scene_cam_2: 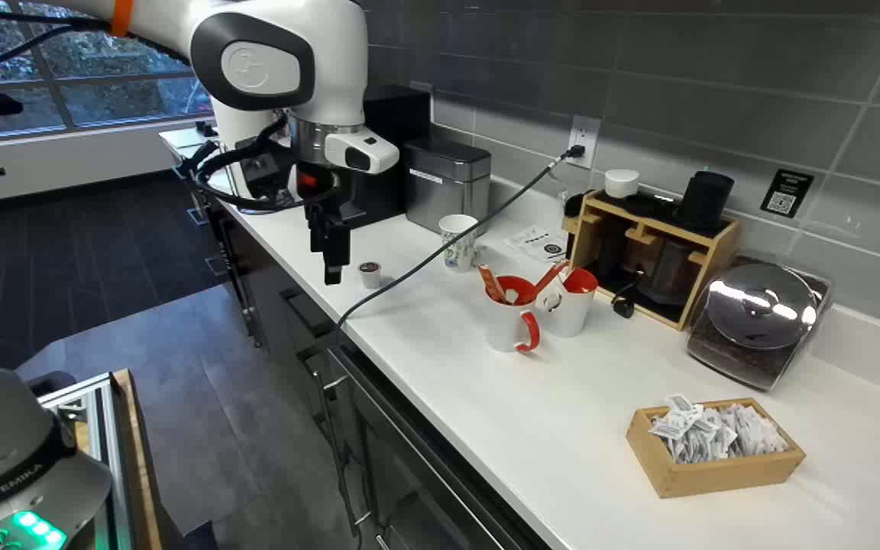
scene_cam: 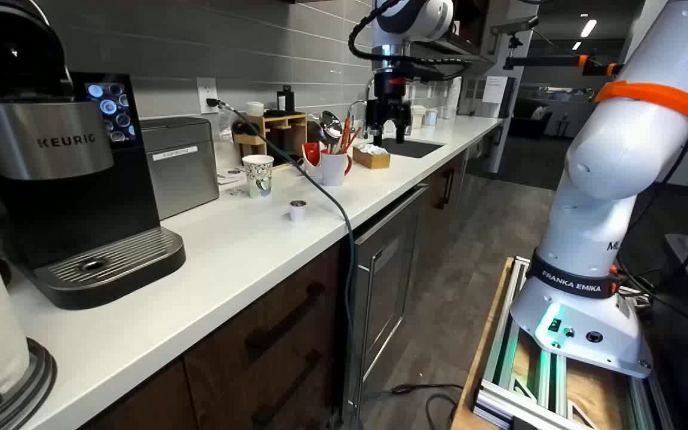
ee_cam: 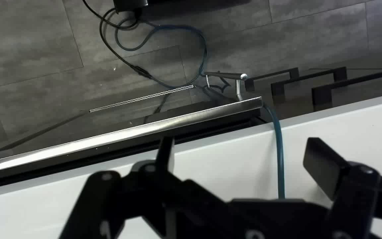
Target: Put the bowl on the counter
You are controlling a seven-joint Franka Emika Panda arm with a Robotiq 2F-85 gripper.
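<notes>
No bowl with a teal-green inside shows in any view; it is hidden or out of view. The white counter [scene_cam: 242,245] runs over dark brown cabinets and shows in both exterior views [scene_cam_2: 448,367]. It also fills the lower part of the wrist view [ee_cam: 224,166]. My black gripper [scene_cam: 389,132] points down and hangs in the air above the counter's front edge. It also shows in an exterior view [scene_cam_2: 331,256]. In the wrist view its fingers [ee_cam: 240,156] are wide apart with nothing held between them.
A dark teal cable [scene_cam_2: 440,252] crosses the counter and hangs over its edge. A white coffee pod [scene_cam: 297,211], a patterned paper cup [scene_cam: 258,176], red-white mugs [scene_cam_2: 512,321], a packet box [scene_cam_2: 715,466] and a wooden rack [scene_cam_2: 688,313] with a small white cup [scene_cam_2: 622,183] stand there.
</notes>
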